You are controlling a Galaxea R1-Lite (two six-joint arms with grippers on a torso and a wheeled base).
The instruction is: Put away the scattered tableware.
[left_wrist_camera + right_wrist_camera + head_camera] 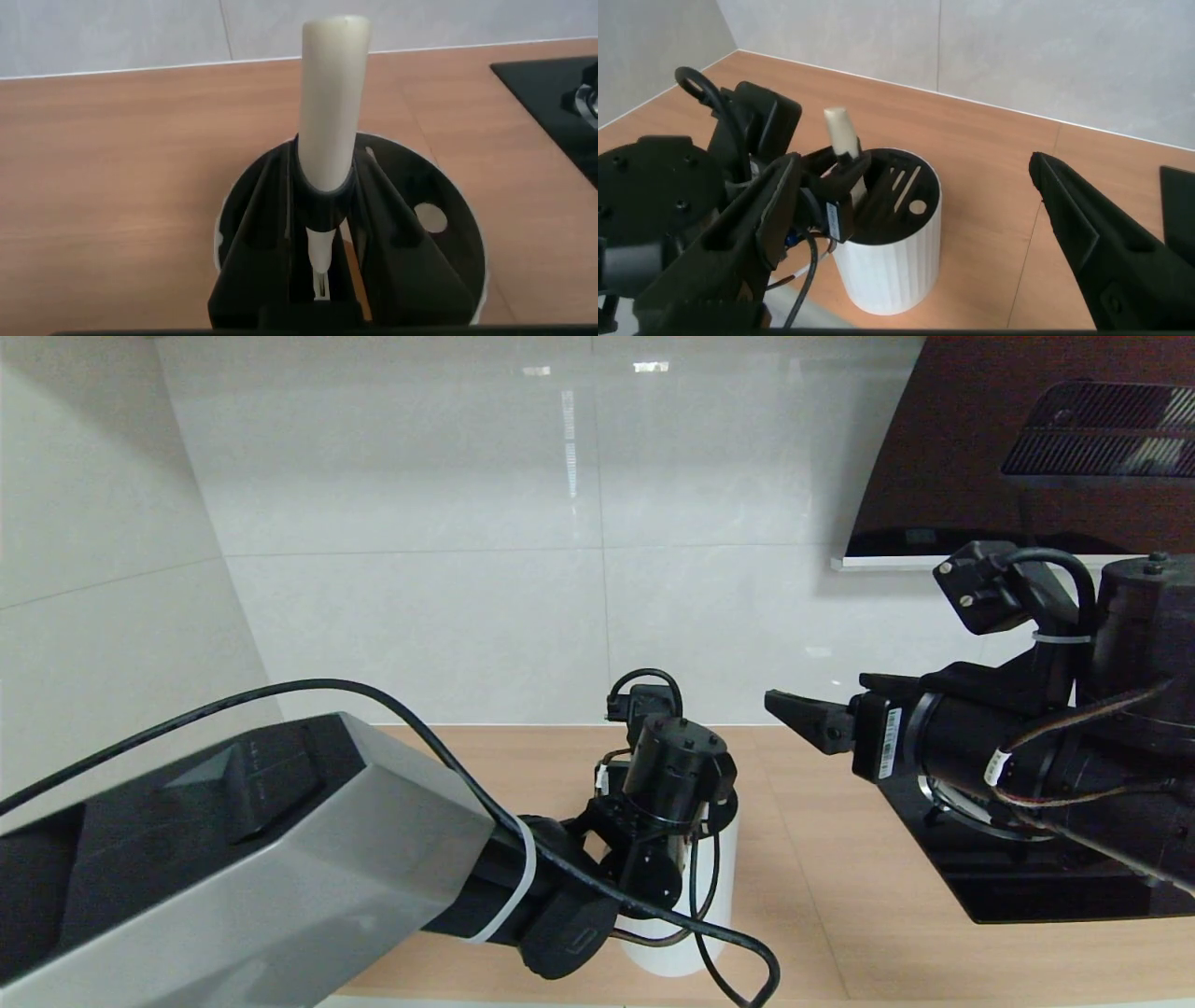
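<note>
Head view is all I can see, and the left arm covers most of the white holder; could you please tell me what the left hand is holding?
Observer: The left hand is shut on a cream-handled utensil, with the handle end pointing up.
Operator: Thank you. Is it lined up with the holder?
Observer: Yes, it stands over the black slotted top of the white holder, close to the rim. Whether its lower end already sits in a slot is hidden by the fingers.
</note>
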